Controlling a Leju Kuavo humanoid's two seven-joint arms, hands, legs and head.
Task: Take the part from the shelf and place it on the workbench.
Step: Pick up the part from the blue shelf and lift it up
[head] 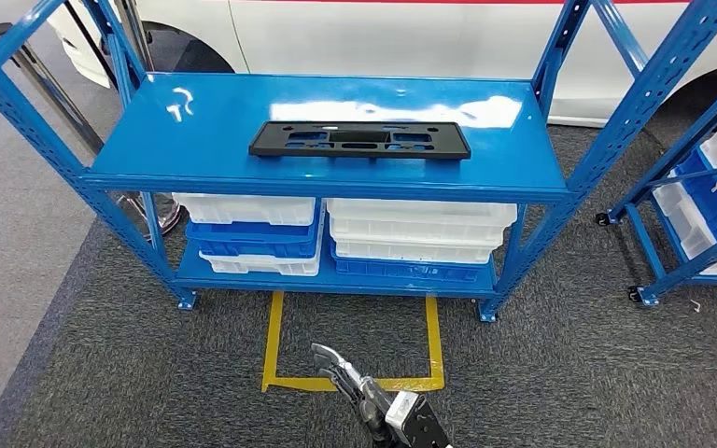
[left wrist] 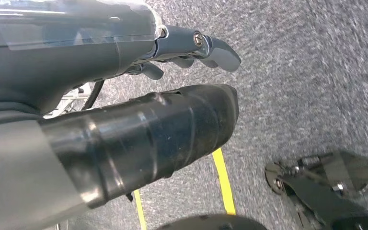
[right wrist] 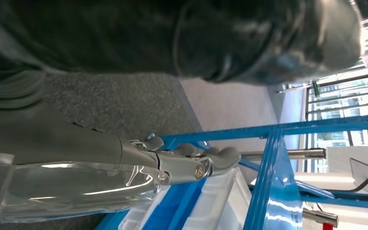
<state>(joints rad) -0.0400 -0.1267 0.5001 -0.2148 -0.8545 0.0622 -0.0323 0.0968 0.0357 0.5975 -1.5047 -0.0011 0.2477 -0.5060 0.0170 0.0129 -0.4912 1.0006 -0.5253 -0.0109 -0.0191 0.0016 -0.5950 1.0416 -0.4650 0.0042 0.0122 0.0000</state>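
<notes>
So the black plastic part [head: 359,139] is lying flat on the top deck of the blue shelf [head: 196,140], roughly in the middle and a bit toward the front edge, long side running across. Nothing is touching it. One of the robot's hands [head: 350,381] pokes up from the bottom of the head view, over the grey carpet [head: 560,355] right at the yellow tape square [head: 271,341] in front of the shelf; honestly can't tell from that shot which hand it is. The part sits well beyond those fingertips, up and forward of them. In the left wrist view the left hand [left wrist: 187,50] hangs over the carpet with its fingers [left wrist: 220,52] loosely curled and nothing in them, not spread wide but not clamped either, and a strip of yellow tape runs just past the thumb [left wrist: 163,129]. In the right wrist view the right hand [right wrist: 191,160] is also carrying nothing, fingers [right wrist: 227,155] gently bent and fairly close together, with the shelf frame and the white bins [right wrist: 215,201] just beyond the fingertips. Under the top deck there are stacked white and blue bins [head: 411,233] on the lower shelf. A second blue rack [head: 709,205] stands off to the right, and a white car [head: 383,37] is parked behind the shelf.
</notes>
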